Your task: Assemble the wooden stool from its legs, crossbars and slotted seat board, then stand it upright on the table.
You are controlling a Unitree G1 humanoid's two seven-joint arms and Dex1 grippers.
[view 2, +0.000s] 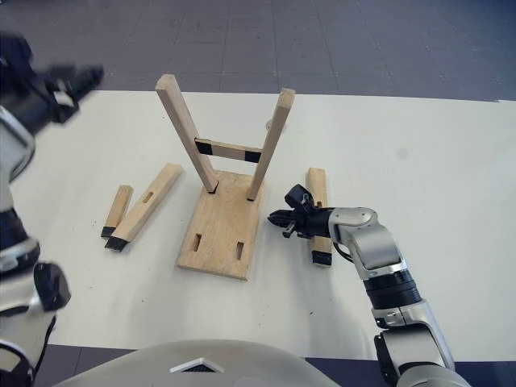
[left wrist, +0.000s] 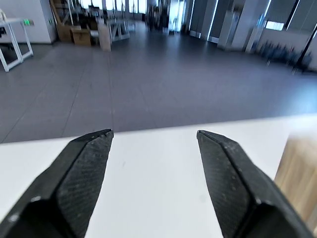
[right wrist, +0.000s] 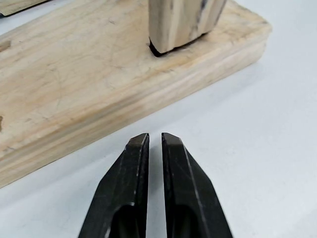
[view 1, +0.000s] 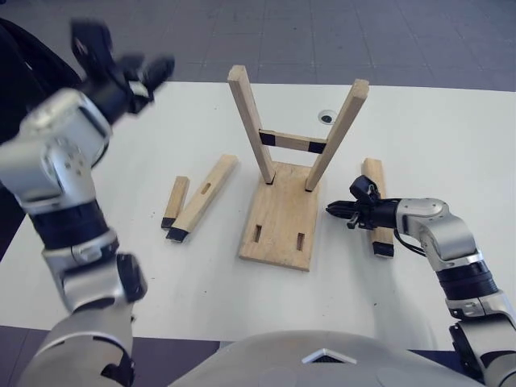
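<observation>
The slotted seat board [view 1: 278,222] lies flat in the middle of the table. Two legs [view 1: 251,121] stand in its far slots, leaning apart and joined by a black-ended crossbar [view 1: 293,142]. A loose leg [view 1: 203,196] and a short crossbar [view 1: 174,200] lie left of the board. Another leg [view 1: 376,211] lies to its right. My right gripper [view 1: 330,210] hovers low above that leg, shut and holding nothing. Its tips point at the board's right edge [right wrist: 74,94], near the right leg's foot [right wrist: 183,20]. My left gripper [left wrist: 154,133] is raised at the far left, open.
A small round hole [view 1: 326,117] sits in the white table [view 1: 435,145] behind the standing legs. Two unfilled slots [view 1: 278,237] show in the board's near end. Grey floor lies beyond the table's far edge.
</observation>
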